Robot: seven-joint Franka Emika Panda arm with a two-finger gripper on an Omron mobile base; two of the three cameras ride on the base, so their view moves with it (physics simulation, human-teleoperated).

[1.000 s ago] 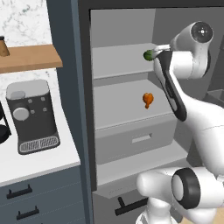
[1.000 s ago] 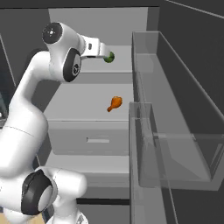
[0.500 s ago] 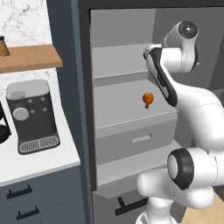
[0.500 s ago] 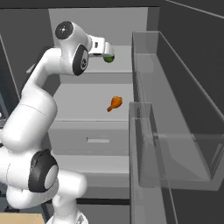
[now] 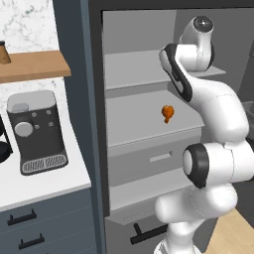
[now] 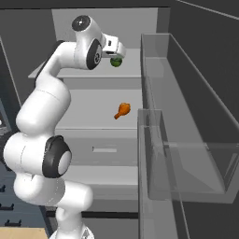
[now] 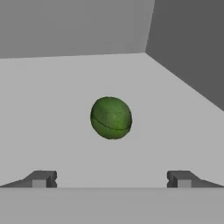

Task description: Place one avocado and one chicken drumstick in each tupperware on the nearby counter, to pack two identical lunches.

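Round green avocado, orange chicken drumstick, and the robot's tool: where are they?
Round green avocado [image 7: 111,117], hand view, middle of its skin.
Orange chicken drumstick [image 6: 122,110], right base view, meaty end.
Tool [image 7: 111,179], hand view, midway between its open fingertips.

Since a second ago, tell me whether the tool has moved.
Yes. In the right base view the tool has swung rightward toward the avocado on the fridge's upper shelf; the chicken drumstick below hasn't moved.

Green avocado [image 7: 111,117], orange drumstick [image 6: 122,110]
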